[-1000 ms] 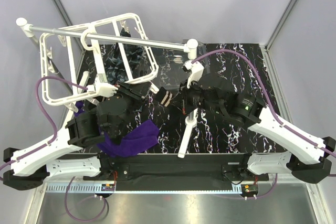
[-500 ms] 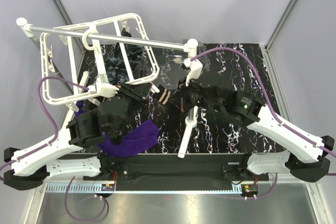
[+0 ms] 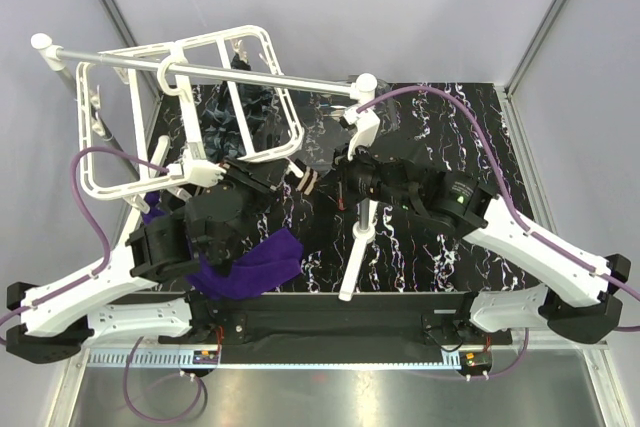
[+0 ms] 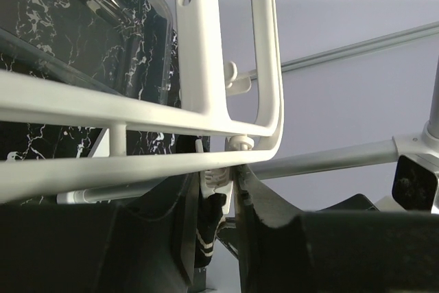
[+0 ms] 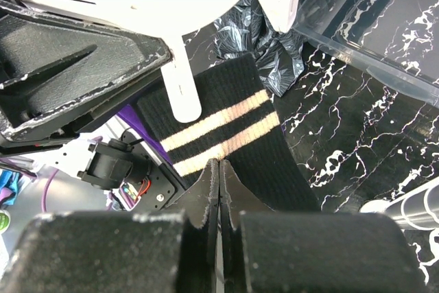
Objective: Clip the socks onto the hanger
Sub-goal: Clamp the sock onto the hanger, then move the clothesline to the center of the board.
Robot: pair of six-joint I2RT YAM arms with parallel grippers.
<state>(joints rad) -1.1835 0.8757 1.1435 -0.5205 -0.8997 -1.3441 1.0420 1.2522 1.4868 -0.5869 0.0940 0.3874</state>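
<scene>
Right tool: fingers pressed together, pinching the black sock just behind its two tan stripes. The cuff sticks out ahead of the tips, held up off the surface. Directly ahead, just above the cuff edge, hangs a white clip. Its lower tip overlaps the cuff in the right wrist view; whether the cuff already sits between the clip's halves cannot be told. Left tool: closed about that same clip from the opposite side, squeezing it under a corner of the hanger, with the striped cuff showing between its fingers just under the clip. Judgement: the step in hand is feeding this cuff into the clip. The next move likely calls for a short push of the cuff up into the clip's mouth. The left tool then eases off so the clip bites, and only after that does the right let go. Beyond the cuff a marbled sock shows; hung or lying, cannot tell. Furthest off, the purple sock lies under the left arm, not yet hung.
</scene>
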